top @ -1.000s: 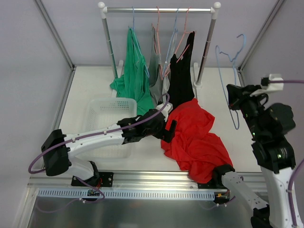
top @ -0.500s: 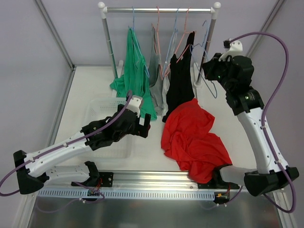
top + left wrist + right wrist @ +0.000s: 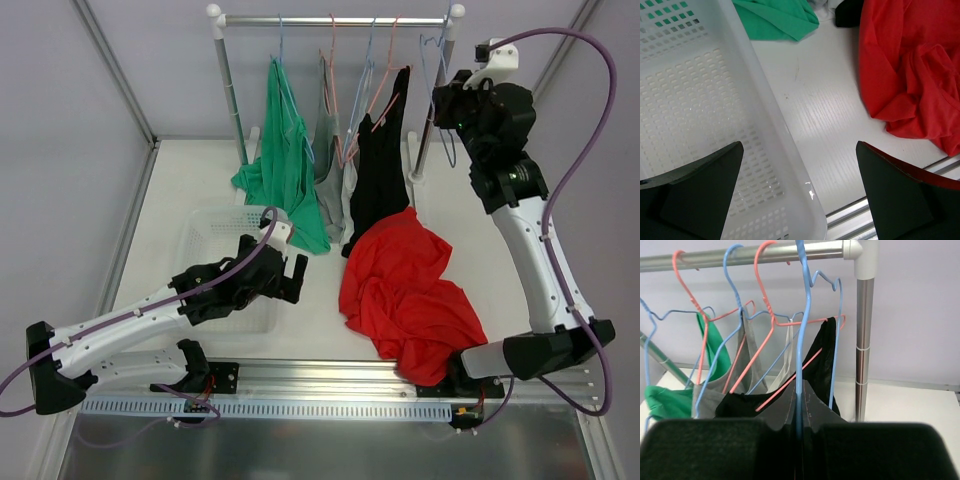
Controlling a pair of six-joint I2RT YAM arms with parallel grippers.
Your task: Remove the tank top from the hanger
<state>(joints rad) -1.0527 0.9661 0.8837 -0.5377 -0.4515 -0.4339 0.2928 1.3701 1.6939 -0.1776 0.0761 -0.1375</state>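
Note:
The red tank top [image 3: 405,290] lies crumpled on the table, free of any hanger; it also fills the upper right of the left wrist view as the same red tank top [image 3: 910,65]. My left gripper [image 3: 290,272] is open and holds nothing, hovering over the right rim of the white basket, apart from the red cloth. In its own view the left gripper [image 3: 799,146] has its jaws wide. My right gripper [image 3: 450,105] is raised by the rail's right end, shut on a bare blue hanger [image 3: 437,100]. The right wrist view shows that gripper [image 3: 799,390] pinching the blue hanger [image 3: 801,315], whose hook is at the rail.
A white perforated basket [image 3: 215,225] sits left of centre, its rim [image 3: 765,125] under my left gripper. The clothes rail [image 3: 335,20] at the back carries a green top [image 3: 285,160], a grey one [image 3: 325,140] and a black one [image 3: 380,170] on pink and blue hangers.
My left arm has drawn back left from the red tank top and its jaws have stayed wide open. My right arm has carried the bare blue hanger up to the rail's right end.

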